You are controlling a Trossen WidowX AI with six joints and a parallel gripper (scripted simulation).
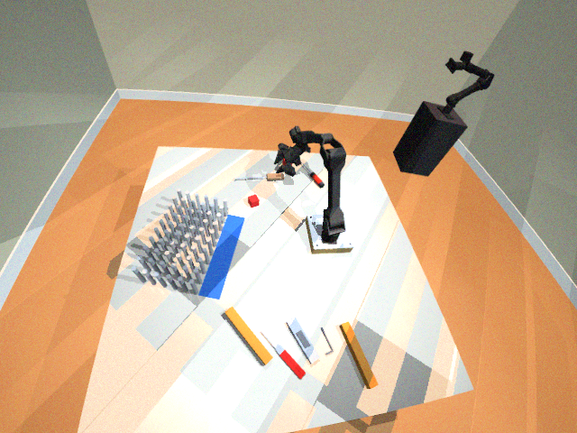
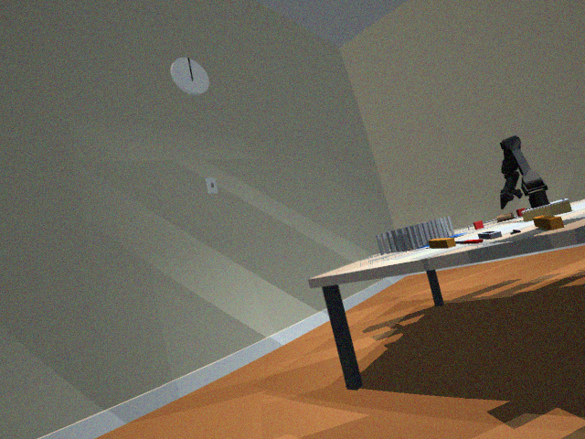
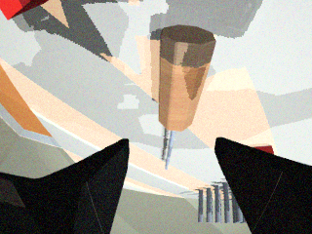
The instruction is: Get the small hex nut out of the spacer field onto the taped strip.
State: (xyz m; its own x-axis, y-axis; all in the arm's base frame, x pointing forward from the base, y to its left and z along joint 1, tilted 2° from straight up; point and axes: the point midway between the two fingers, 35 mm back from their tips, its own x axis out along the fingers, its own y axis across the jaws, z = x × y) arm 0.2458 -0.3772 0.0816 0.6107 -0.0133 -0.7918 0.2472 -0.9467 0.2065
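Note:
The metal spacers [image 1: 180, 198] [image 2: 410, 238] [image 3: 217, 205] stand upright in a dense field at the table's left. The blue taped strip [image 1: 224, 256] runs along their near side. I cannot see the nut. A tool with a wooden handle [image 1: 275, 177] [image 2: 505, 217] [image 3: 184, 93] and a thin metal shaft lies beyond the red cube, its shaft pointing toward the spacer side. My gripper [image 1: 284, 171] [image 2: 511, 202] [image 3: 173, 144] is open and empty, above the table near that handle. In the wrist view the handle shows beyond the gap between the fingers.
A red cube [image 1: 252, 200] lies between the field and the wooden-handled tool. A red-and-black tool [image 1: 317, 179] lies beside the gripper. Two orange bars [image 1: 248, 336] [image 1: 358, 354] flank a red-handled tool [image 1: 292, 363], a grey-blue piece [image 1: 301, 340] and an L-shaped key [image 1: 326, 341].

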